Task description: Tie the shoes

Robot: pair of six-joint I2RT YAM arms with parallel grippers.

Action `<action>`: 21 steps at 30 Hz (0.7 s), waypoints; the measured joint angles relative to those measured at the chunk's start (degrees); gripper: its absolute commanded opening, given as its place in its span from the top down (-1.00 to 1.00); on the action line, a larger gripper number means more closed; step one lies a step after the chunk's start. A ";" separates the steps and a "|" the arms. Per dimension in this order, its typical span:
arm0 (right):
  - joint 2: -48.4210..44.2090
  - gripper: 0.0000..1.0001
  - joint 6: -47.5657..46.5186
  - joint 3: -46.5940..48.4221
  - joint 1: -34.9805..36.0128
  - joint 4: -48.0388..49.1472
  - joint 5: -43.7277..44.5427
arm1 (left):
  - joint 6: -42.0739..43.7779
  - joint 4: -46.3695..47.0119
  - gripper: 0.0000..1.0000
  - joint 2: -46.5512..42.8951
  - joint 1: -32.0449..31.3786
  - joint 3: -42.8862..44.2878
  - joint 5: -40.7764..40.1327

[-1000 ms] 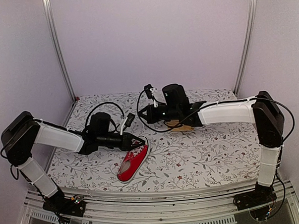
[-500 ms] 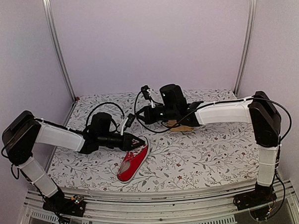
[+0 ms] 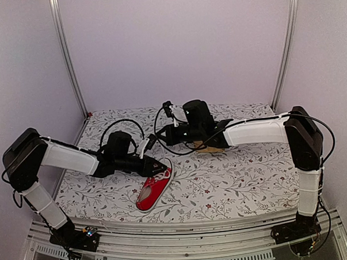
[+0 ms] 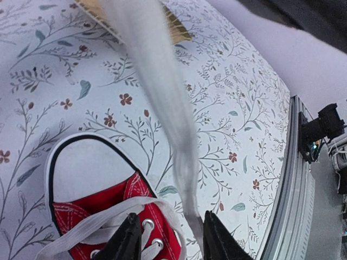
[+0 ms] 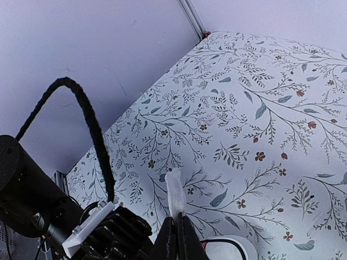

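Note:
The red shoe [image 3: 154, 188] with its white toe cap lies on the floral tabletop, toe toward the back. In the left wrist view its toe [image 4: 87, 179] and white laces [image 4: 103, 222] sit just below my left gripper [image 4: 171, 241]. That gripper is open, hovering over the eyelets. A taut white lace strand [image 4: 162, 103] rises up between the jaws, close beside the right finger [image 4: 217, 241]. Above the shoe, my right gripper [image 5: 176, 227] is shut on the lace end [image 5: 175, 195]. From above, the left gripper [image 3: 162, 167] is at the shoe's toe and the right gripper [image 3: 165, 135] hangs behind it.
A tan woven basket [image 3: 209, 146] lies under the right forearm at the back; its edge [image 4: 176, 27] shows in the left wrist view. The right arm's black cable [image 5: 92, 130] loops beside the right gripper. The metal table rail [image 4: 295, 179] runs along the near edge.
My left gripper's jaws have opened over the shoe's laces. The right gripper has shifted slightly left, still shut on the lace end.

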 measured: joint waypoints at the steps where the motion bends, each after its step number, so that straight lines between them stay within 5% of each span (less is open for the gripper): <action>1: 0.00 0.96 0.13 0.00 0.00 0.00 0.42 | 0.92 -1.03 0.13 -0.13 0.00 0.07 -0.68; 10: -0.83 0.96 1.88 -3.63 0.00 0.24 5.81 | 9.11 -10.93 0.03 -0.76 0.00 2.71 -0.74; 21: -0.92 0.96 1.95 -4.09 -0.07 0.42 6.21 | 14.40 -18.71 0.16 0.85 -0.20 7.96 0.13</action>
